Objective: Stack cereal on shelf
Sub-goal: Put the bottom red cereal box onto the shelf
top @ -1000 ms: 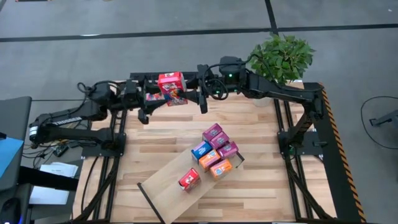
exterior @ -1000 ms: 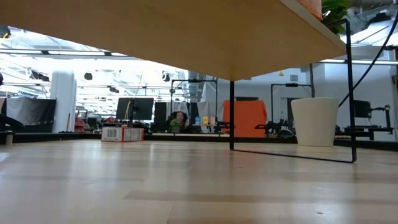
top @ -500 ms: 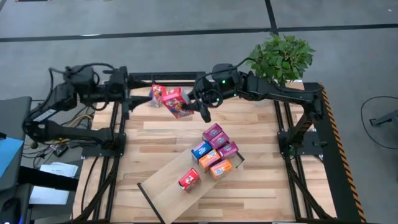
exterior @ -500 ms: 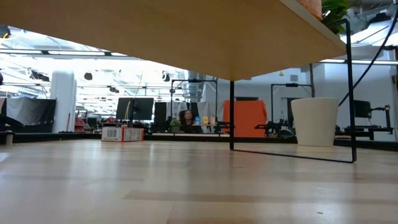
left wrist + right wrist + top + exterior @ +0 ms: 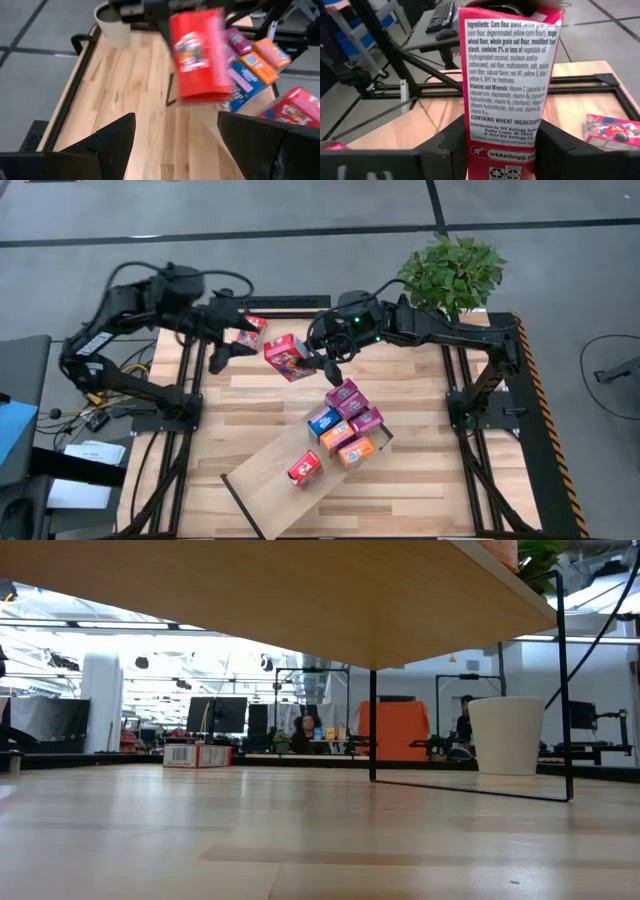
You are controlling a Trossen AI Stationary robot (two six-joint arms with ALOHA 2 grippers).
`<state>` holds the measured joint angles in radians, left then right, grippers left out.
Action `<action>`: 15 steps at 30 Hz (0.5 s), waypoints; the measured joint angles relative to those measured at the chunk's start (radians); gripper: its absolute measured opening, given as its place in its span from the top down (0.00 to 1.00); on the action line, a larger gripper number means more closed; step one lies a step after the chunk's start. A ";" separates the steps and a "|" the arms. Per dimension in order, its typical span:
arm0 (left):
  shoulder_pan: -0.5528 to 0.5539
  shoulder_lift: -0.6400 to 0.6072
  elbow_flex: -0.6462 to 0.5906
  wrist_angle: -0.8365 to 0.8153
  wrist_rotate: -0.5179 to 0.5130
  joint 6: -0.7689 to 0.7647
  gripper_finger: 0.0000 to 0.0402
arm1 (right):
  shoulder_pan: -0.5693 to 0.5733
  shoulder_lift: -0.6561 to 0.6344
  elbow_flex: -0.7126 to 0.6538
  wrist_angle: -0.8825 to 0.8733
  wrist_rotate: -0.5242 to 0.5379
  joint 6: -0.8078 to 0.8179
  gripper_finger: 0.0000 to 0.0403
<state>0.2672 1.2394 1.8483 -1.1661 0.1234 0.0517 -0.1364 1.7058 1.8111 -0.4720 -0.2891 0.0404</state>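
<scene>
Since a second ago the left hand point(image 5: 222, 340) has let go and drawn back empty with fingers spread, while the right hand point(image 5: 320, 358), clamped on the red cereal box point(image 5: 286, 356), has carried it nearer the shelf point(image 5: 262, 480). Its flat cardboard sides suit the pinch, judging by the upright hold above the planked bench point(image 5: 420, 480); another red box point(image 5: 249, 330) lies at the bench's far edge.

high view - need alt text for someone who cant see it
Seen from above, the right gripper holds a red cereal box over the wooden table, while the open left gripper hovers near another red box at the table's far edge. Seven small boxes cluster on a slanted pale shelf board; a potted plant stands at the far right corner.
</scene>
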 joint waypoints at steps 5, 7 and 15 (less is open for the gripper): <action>0.000 -0.003 0.098 -0.043 -0.005 -0.005 0.32 | -0.001 0.000 0.000 0.006 0.004 -0.007 0.54; 0.000 -0.002 0.115 -0.036 -0.014 -0.006 0.32 | -0.001 0.000 0.000 0.014 0.003 -0.012 0.53; 0.001 0.096 0.108 -0.005 0.043 0.043 0.32 | -0.002 0.000 0.001 0.010 0.002 -0.016 0.52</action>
<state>0.2680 1.3358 1.9560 -1.1711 0.1660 0.0952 -0.1381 1.7058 1.8118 -0.4615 -0.2868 0.0242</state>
